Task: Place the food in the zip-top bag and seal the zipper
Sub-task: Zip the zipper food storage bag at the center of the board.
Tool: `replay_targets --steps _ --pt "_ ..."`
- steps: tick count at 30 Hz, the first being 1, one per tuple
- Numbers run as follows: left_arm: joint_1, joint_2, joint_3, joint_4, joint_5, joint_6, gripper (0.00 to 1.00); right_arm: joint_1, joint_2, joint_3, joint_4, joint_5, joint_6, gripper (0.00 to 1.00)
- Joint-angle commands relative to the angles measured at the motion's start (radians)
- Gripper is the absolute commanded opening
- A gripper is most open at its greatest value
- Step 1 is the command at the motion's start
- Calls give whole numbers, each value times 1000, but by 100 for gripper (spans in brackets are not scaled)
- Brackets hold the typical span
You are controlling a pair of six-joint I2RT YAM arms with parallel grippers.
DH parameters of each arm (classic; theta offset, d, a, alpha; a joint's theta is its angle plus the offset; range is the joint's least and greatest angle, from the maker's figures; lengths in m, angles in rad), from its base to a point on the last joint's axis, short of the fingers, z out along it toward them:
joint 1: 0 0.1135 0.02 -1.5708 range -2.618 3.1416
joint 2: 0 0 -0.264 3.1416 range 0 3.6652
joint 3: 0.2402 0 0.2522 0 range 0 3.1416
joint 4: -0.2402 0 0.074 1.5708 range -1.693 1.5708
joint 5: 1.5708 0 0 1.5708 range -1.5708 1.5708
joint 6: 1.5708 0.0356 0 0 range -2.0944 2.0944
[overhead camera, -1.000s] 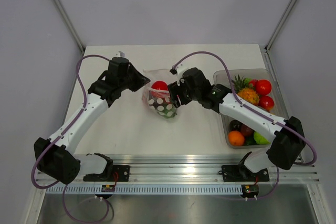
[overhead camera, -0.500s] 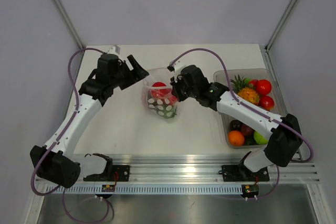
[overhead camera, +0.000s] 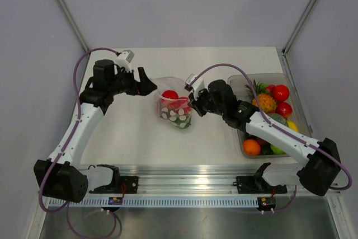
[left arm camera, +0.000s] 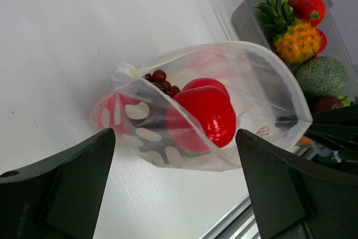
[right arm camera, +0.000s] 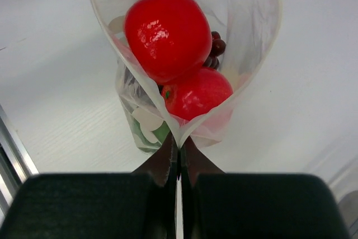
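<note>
- Spanning the whole scene, the flat white worktop (overhead camera: 140,144) carries everything else.
- Sitting at the right side of the worktop, a rigid clear rectangular plastic tray (overhead camera: 279,75) holds loose toy food: a spiky yellow pineapple piece (left arm camera: 299,40), a netted green melon (left arm camera: 324,74), a glossy red round fruit (overhead camera: 281,92) and an orange ball (overhead camera: 251,147).
- Resting near the middle of the worktop, left of the tray, the small floppy clear zip-top bag printed with white round dots (overhead camera: 176,113) stands propped with its mouth gaping wide.
- Reaching in from the tray side, the right gripper (right arm camera: 179,144) has its fingers pressed together, pinching the bag's mouth edge at the right end of the opening.
- Hovering just left of the bag, the left gripper (overhead camera: 150,82) is spread wide, grasping nothing and clear of the plastic; its wrist view frames the bag between the two black fingers (left arm camera: 61,188).
- Lying inside the bag are a large shiny red round fruit (right arm camera: 163,34), a second smaller red fruit (right arm camera: 198,93) beneath it, a dark purple grape bunch (right arm camera: 215,46) behind them, and a green piece (right arm camera: 162,132) at the bottom.
</note>
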Motion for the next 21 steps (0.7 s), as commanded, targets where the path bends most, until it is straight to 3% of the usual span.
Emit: replay_targets --steps 1,5,9,14,15,18,19,21 --pt "36 -22 -50 133 92 135 93 -34 -45 -8 134 -84 -62 0" --pt "58 -101 -165 259 207 204 91 -83 -2 38 64 -186 -59 0" --pt "59 -155 -294 404 209 282 91 -97 -10 26 80 -246 -78 0" --pt "72 -148 -448 708 324 326 90 -100 -36 -5 117 -292 -128 0" --pt "81 -137 -468 803 339 337 90 -102 -40 -11 123 -296 -133 0" --pt "124 -91 -468 854 408 337 89 -102 -54 -23 133 -296 -147 0" --pt "141 -47 -459 866 437 336 83 -102 -57 -25 134 -295 -148 0" --pt "189 12 -442 941 558 293 81 -102 -59 -27 131 -298 -151 0"
